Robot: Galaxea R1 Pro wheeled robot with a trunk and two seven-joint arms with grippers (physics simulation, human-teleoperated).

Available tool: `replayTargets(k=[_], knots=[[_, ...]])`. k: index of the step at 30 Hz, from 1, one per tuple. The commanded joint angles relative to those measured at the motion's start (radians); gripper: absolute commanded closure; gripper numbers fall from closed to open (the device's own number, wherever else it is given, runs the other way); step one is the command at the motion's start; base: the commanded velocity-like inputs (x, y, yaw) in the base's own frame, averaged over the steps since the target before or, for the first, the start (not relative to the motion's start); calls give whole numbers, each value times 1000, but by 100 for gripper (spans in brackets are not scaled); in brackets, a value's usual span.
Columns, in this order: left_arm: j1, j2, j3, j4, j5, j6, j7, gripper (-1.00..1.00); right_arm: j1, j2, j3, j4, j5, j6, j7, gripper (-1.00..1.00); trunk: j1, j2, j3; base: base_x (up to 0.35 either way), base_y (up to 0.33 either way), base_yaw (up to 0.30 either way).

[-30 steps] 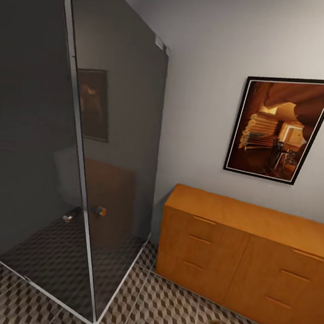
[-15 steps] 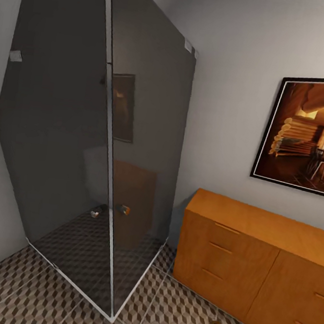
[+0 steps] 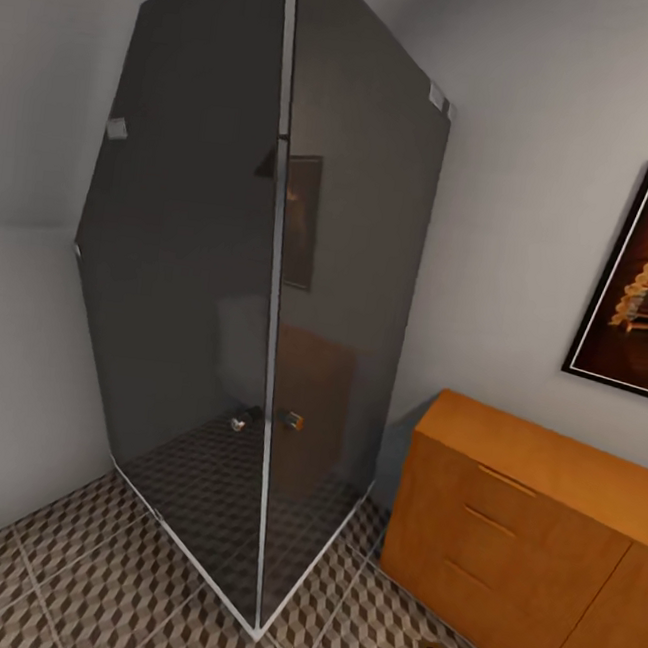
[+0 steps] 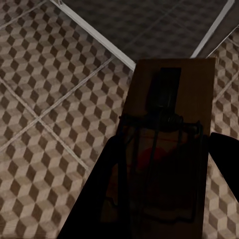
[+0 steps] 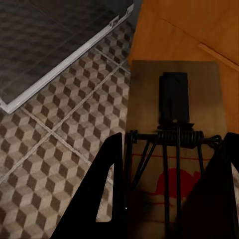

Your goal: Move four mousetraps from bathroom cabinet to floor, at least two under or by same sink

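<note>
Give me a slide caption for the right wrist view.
Right gripper holding a mousetrap above the patterned floor, beside the orange cabinet.

The right gripper (image 5: 172, 194) clamped a flat brown wooden mousetrap (image 5: 174, 99) with a dark wire spring between its black fingers (image 5: 107, 189). Beneath it lay the cube-patterned brown and beige tiled bathroom floor (image 5: 59, 134), beside the honey-orange wooden cabinet (image 5: 199, 25) and a shower enclosure's pale metal base rail (image 5: 64, 62).

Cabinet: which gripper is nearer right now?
Right. The right gripper, shut on a mousetrap, has the cabinet just ahead. The left gripper, holding another mousetrap, faces floor tiles by the shower frame.
</note>
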Motion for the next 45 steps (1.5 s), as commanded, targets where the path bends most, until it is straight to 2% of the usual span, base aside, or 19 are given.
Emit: replayTargets(k=[1, 45], knots=[[-2, 1, 9, 5, -4, -6, -4, 100, -1, 0, 9, 3, -9, -6, 2, 100, 0, -1, 0, 0, 0, 300], [0, 0, 9, 5, -4, -6, -4, 100, -1, 0, 9, 4, -9, -6, 2, 100, 0, -1, 0, 0, 0, 300]])
